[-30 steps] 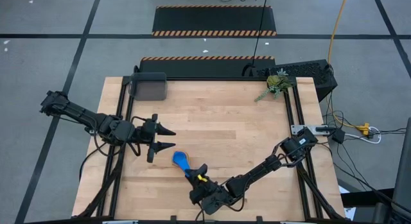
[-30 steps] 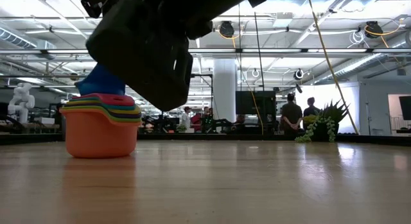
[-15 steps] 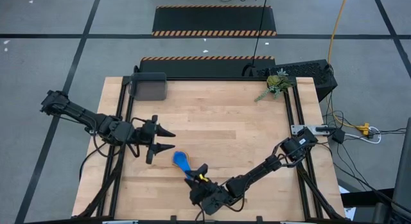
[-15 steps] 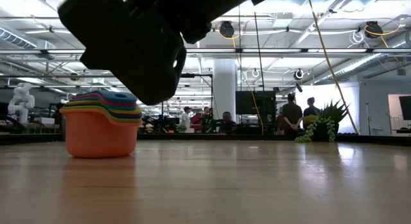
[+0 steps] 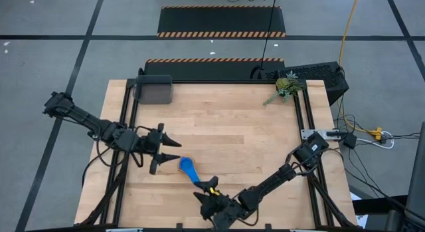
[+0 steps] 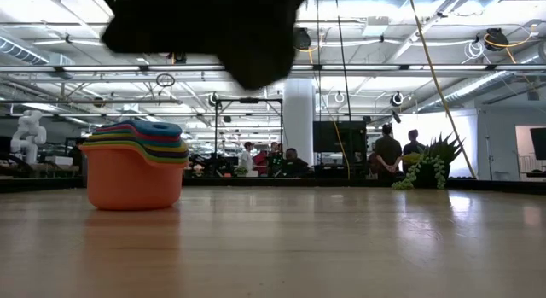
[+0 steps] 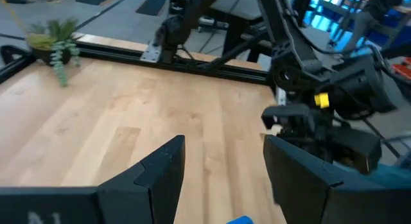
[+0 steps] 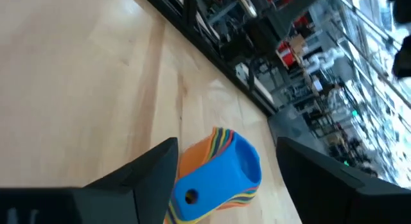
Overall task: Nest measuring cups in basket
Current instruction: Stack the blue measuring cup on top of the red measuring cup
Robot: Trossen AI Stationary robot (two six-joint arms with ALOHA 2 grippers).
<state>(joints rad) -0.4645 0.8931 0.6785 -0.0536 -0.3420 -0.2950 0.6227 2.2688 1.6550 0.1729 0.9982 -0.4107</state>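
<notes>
The nested stack of small plastic measuring cups (image 5: 188,168), orange at the bottom and a blue one on top, stands free on the pale wooden table (image 5: 232,119), at about seven o'clock from the table's middle. The small dark grey rectangular basket (image 5: 153,90) sits well apart at the table's eleven o'clock corner, with nothing in it as far as the high view shows.

The right gripper (image 5: 210,195) hangs just beside the stack at its five o'clock side, jaws spread and gripping nothing. The left gripper (image 5: 170,152) waits at the stack's ten o'clock side, jaws also spread and empty.

The step in hand looks like moving the whole stack to the basket. A firm pinch low on the orange cup (image 6: 133,183) (the handles fan out above it) should keep the pile from tipping.

Bare wood lies between stack and basket; the green plant sprig (image 5: 285,86) at one o'clock is far off that path.
</notes>
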